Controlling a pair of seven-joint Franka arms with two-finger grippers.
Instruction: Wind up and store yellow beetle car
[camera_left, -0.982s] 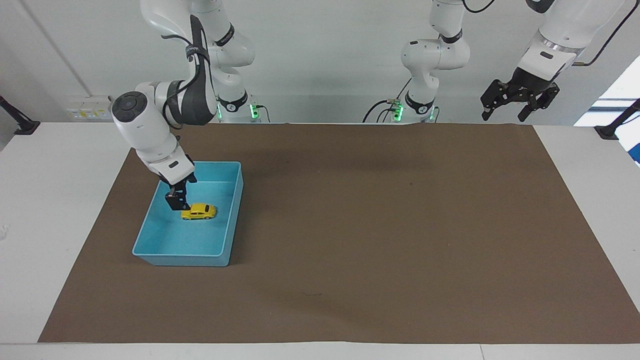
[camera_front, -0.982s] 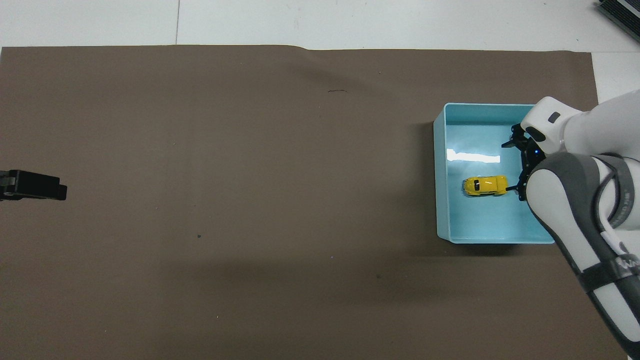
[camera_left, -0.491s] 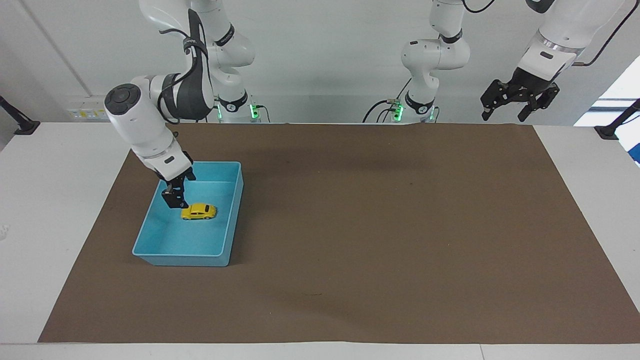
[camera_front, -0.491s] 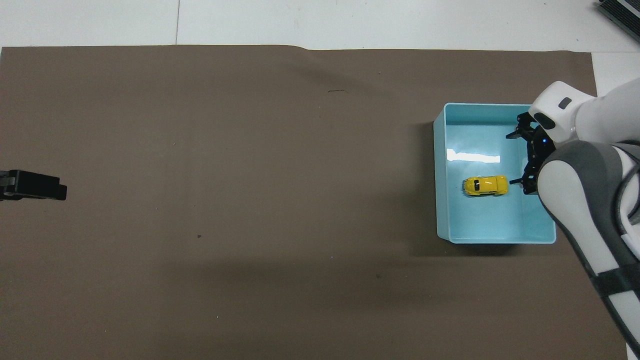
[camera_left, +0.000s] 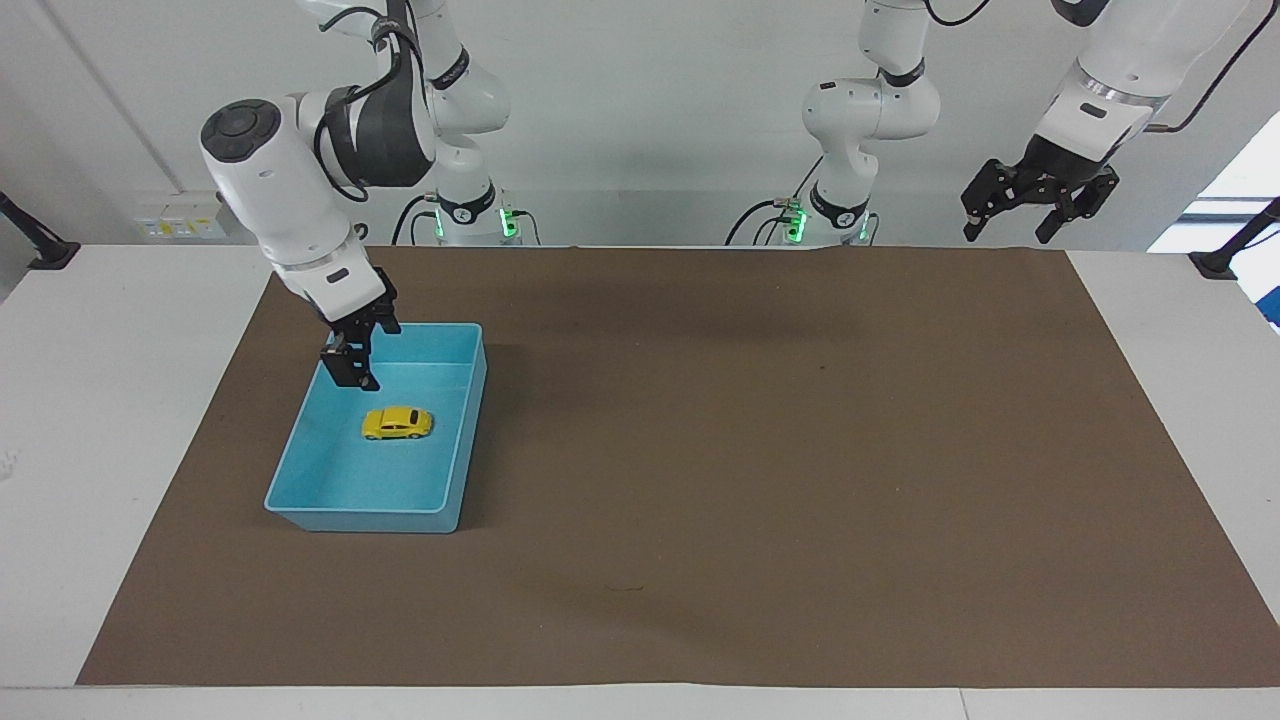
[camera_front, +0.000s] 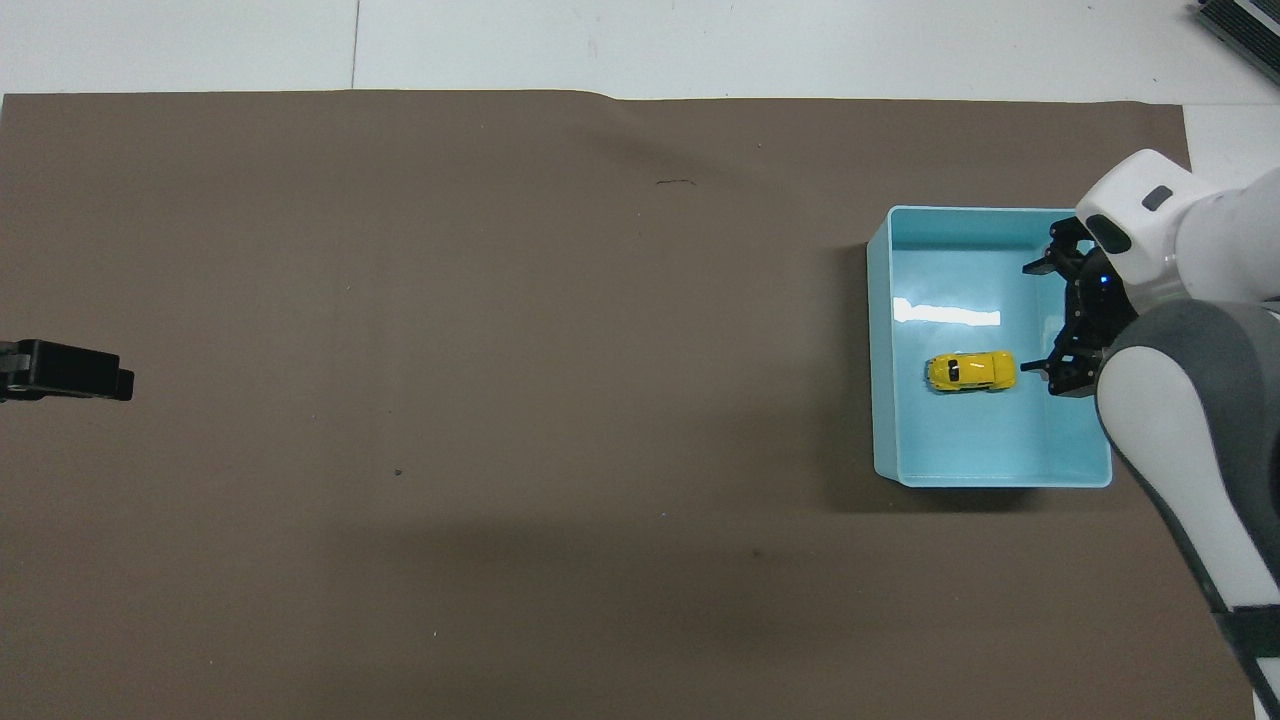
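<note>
The yellow beetle car (camera_left: 397, 423) stands on its wheels on the floor of the light-blue bin (camera_left: 462, 440), free of any gripper. It also shows in the overhead view (camera_front: 970, 371) in the bin (camera_front: 882, 330). My right gripper (camera_left: 351, 368) is open and empty. It hangs in the air over the bin's middle, above the car and apart from it; in the overhead view (camera_front: 1040, 318) its spread fingers show beside the car. My left gripper (camera_left: 1005, 232) is open and waits raised at the left arm's end of the table.
A brown mat (camera_left: 760, 450) covers most of the white table. The bin stands on it toward the right arm's end. The left gripper's black tip (camera_front: 65, 370) shows at the overhead view's edge.
My right gripper has risen higher above the bin's rim. The car stays put in the bin. The left arm has not moved.
</note>
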